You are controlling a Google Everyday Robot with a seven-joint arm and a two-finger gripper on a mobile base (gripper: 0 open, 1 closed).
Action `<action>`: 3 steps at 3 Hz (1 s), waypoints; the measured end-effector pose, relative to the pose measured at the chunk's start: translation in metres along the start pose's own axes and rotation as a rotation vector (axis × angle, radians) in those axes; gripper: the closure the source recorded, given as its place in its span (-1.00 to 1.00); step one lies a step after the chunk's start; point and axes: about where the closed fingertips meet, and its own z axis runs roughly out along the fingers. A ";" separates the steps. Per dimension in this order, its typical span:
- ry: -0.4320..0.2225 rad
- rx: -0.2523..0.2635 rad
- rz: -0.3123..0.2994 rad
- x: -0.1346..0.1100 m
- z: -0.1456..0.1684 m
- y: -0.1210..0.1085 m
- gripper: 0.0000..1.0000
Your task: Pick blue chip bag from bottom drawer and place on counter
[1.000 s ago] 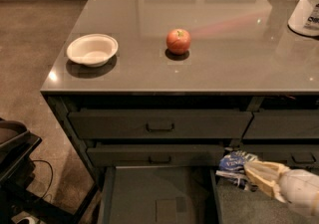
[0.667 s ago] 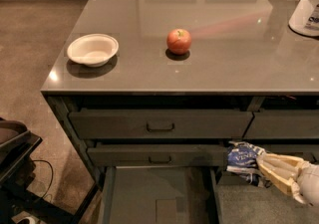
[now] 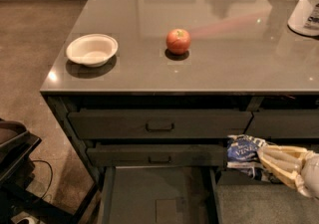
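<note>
White lettering beginning "VINE" shows on the blue chip bag (image 3: pixel 243 152), which is clamped in the gripper (image 3: pixel 262 160) just above and to the right of the open bottom drawer (image 3: pixel 159 193). The arm reaches in low from the right edge, fingers pointing left, below the worktop (image 3: pixel 224 58).

We have one view: high, in front of the bench (image 3: pixel 224 58), looking down across its top and drawers (image 3: pixel 114 124). The hand (image 3: pixel 264 157) sits at lower right, near, clasping the blue chip bag (image 3: pixel 243 149).
</note>
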 end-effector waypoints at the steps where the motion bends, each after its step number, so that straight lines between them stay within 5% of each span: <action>1: 0.024 -0.013 -0.157 -0.073 -0.014 -0.007 1.00; 2: 0.037 0.030 -0.319 -0.151 -0.030 -0.023 1.00; 3: 0.037 0.030 -0.320 -0.151 -0.030 -0.023 1.00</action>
